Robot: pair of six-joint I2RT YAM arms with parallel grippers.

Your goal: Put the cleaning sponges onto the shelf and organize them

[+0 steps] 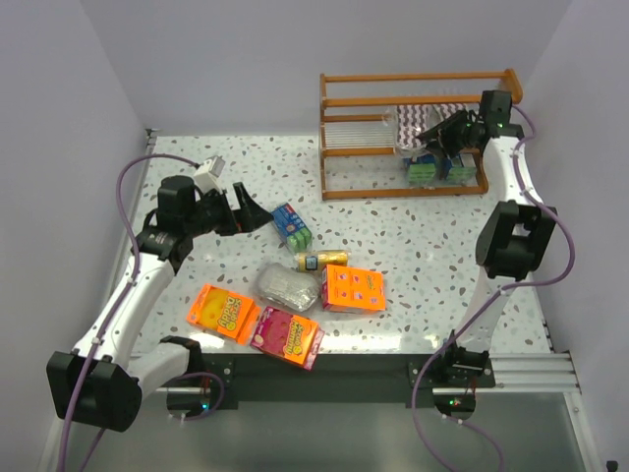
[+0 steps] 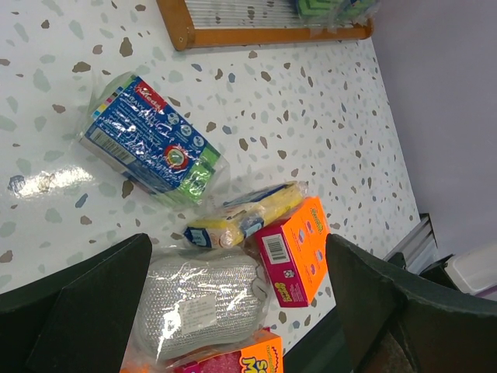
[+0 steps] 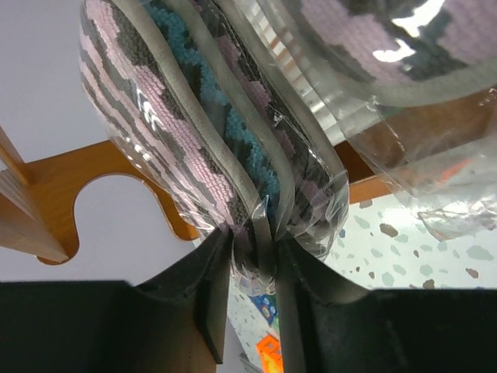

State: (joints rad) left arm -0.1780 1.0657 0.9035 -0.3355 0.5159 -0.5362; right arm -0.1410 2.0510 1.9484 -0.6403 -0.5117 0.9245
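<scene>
On the shelf (image 1: 423,77), right end: we see the right gripper (image 1: 444,133) reaching in between the rails. We can't tell which tier.
Right gripper state: jaws pressed together, pinching the crimped wrap end of a zigzag pad pack (image 1: 432,116).
Right wrist view: fingers (image 3: 210,311) nip the clear seam of the zigzag pad pack (image 3: 194,132), which stands on end above them. A second pad pack (image 3: 388,47) is just beside it, and the shelf's wooden end piece (image 3: 46,202) is behind.
Blue-green blocks (image 1: 437,172): low in the shelf at its right end, below the right gripper.
Left gripper (image 1: 246,209): out in front of the shelf's left end and well apart from it. Its fingers are spread with nothing between them, and it hangs over the loose packs (image 2: 237,256).
Blue-and-green pack (image 1: 292,226) (image 2: 151,144): the loose pack nearest the shelf, lying flat on the speckled table (image 1: 423,246).
Yellow block (image 1: 322,260) (image 2: 241,217): just past the blue-and-green pack, farther from the shelf.
Silver scrubber pack (image 1: 288,286) (image 2: 202,307): touching the yellow block on the side away from the shelf.
Orange box (image 1: 354,289) (image 2: 295,252): beside the silver scrubber pack.
Orange-yellow pack (image 1: 222,311) and pink pack (image 1: 287,334): farthest from the shelf, side by side.
</scene>
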